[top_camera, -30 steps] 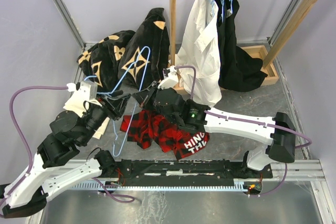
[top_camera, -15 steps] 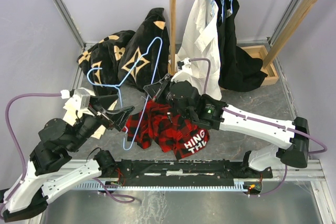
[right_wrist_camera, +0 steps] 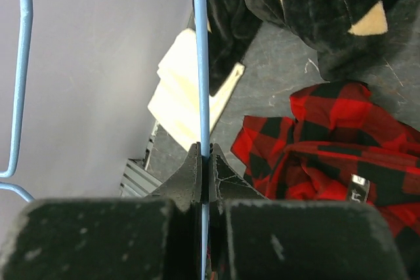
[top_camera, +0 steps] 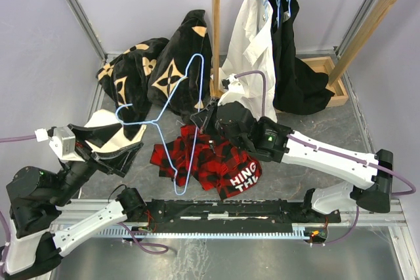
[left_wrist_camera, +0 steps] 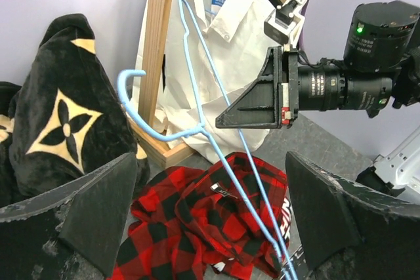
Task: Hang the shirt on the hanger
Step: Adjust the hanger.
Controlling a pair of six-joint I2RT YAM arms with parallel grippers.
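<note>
While the left claw [left_wrist_camera: 210,181] sits nearest the arm bases with its two dark fingers spread wide and holding nothing, the large red-and-black plaid flannel shirt with white block letters [top_camera: 197,159] lies crumpled on the grey desk [top_camera: 315,126] just beyond it, between the two arms. Above the shirt, the right claw [right_wrist_camera: 204,162] is pinched tight on one straight side of the thin light-blue wire hanger [right_wrist_camera: 201,63], which hangs tilted in the air, hook pointing left. Likely risks: the wire, held at a single point, may twist or slip in the grip, and its low corner may snag a fold, since no neck opening shows. Farther back, the hook may catch the black fabric with tan flower shapes [top_camera: 170,63] or the pale wooden clothes rail [top_camera: 215,31].
</note>
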